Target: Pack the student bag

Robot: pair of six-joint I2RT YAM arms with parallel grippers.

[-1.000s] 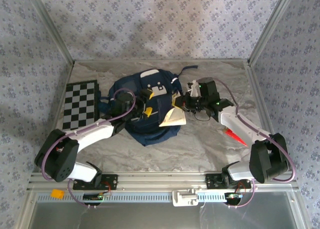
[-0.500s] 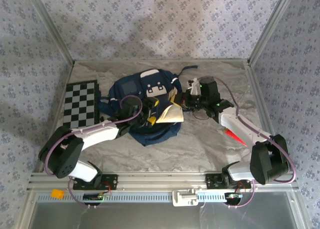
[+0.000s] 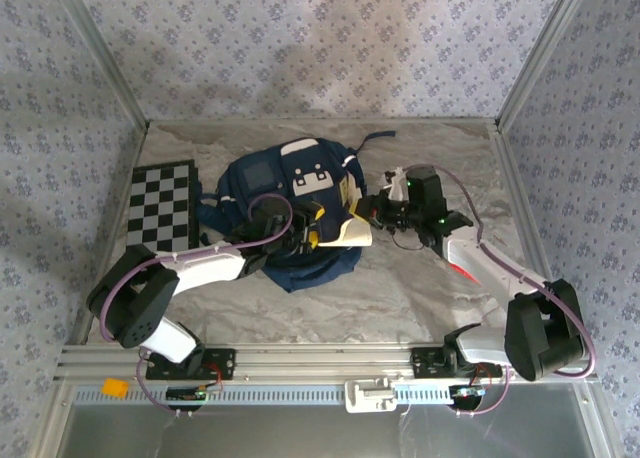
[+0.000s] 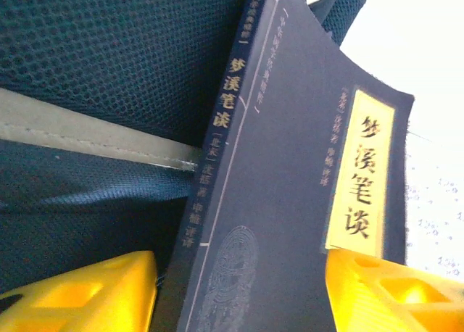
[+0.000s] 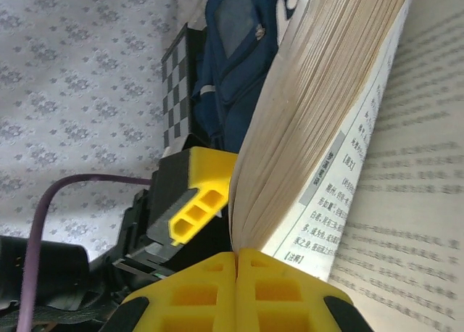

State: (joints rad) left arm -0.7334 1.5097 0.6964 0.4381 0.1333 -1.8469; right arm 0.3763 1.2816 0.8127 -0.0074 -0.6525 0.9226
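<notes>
Left pincer straddles the book against the student bag; its grip I cannot tell.
Right pincer, pressed together, meets the book's pages.

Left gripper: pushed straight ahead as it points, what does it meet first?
Likely the dark book, framed between the left gripper's yellow fingers; the backpack's mesh lies behind, depth unclear.

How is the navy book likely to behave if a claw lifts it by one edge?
The navy book looks softcover: its cover curves, so it would probably flex. Its pages fan apart, so it may splay open. The thick page block suggests some heft.
</notes>
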